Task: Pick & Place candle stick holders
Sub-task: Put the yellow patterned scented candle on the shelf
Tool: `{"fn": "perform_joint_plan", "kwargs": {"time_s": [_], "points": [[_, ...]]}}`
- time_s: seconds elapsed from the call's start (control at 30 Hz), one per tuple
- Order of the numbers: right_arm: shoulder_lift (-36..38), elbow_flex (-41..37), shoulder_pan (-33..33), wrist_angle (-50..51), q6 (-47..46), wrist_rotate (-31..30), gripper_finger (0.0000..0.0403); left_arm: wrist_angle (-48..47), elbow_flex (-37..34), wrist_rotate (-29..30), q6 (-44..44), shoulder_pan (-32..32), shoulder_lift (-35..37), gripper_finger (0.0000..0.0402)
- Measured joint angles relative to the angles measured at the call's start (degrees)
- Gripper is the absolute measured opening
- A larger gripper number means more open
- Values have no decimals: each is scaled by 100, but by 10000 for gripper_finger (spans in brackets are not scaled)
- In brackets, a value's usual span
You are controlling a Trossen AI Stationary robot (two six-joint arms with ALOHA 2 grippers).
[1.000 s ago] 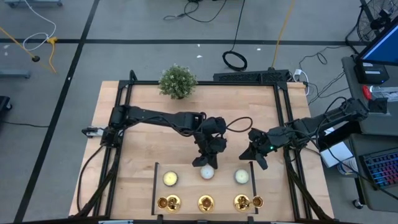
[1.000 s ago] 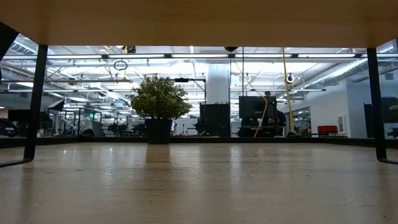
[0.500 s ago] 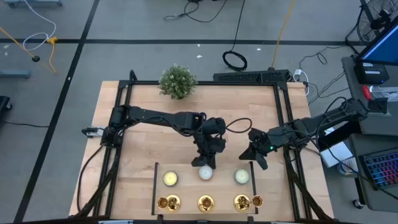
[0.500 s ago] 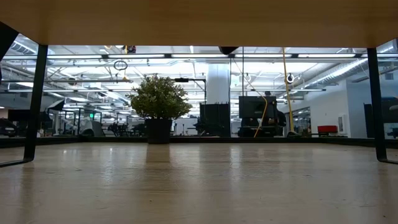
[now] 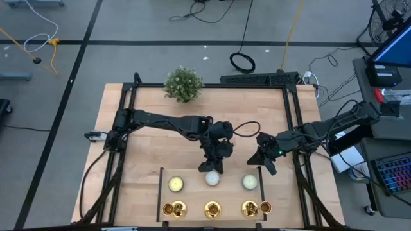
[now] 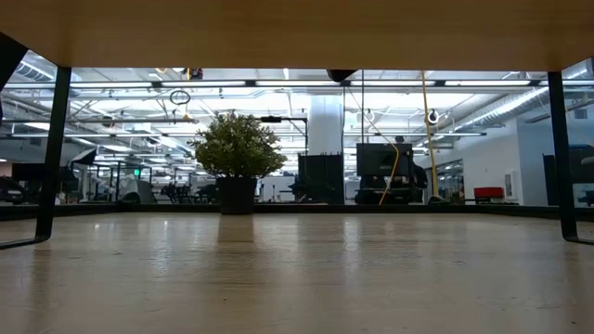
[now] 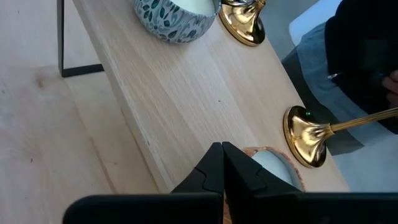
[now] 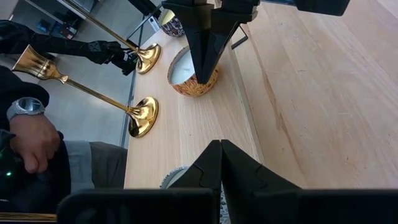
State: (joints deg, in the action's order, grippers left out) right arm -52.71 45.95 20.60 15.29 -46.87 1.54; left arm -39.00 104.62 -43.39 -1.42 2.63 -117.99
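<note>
Three gold candlestick holders (image 5: 174, 208), (image 5: 212, 208), (image 5: 249, 208) stand on their round bases along the near side of a raised wooden board (image 5: 192, 192). Two of them show in the left wrist view (image 7: 305, 134) and two in the right wrist view (image 8: 143, 115). My left gripper (image 5: 212, 168) is shut, pointing down at the far side of the middle candle bowl (image 7: 273, 168). My right gripper (image 5: 268, 165) is shut and empty, off the board's far right corner, near the right candle (image 5: 250, 182). My left gripper has its shut fingertips (image 8: 203, 74) at the far side of the middle candle bowl (image 8: 193, 81), coming from above. I cannot tell whether they touch it.
A left candle in a patterned jar (image 5: 176, 185) stands on the board. A potted green plant (image 5: 183, 84) stands at the table's far edge and shows in the low view (image 6: 237, 148). A person's hand with a watch (image 8: 28, 130) is beyond the near edge.
</note>
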Motion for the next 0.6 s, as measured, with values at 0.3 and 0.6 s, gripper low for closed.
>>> {"fn": "perform_joint_plan", "kwargs": {"time_s": [0.3,0.6], "points": [[0,0,0,0,2,1,0,-28,0,98,16,1,8,0],[0,0,0,-48,219,-316,0,258,-4,1510,-111,-220,728,0]]}}
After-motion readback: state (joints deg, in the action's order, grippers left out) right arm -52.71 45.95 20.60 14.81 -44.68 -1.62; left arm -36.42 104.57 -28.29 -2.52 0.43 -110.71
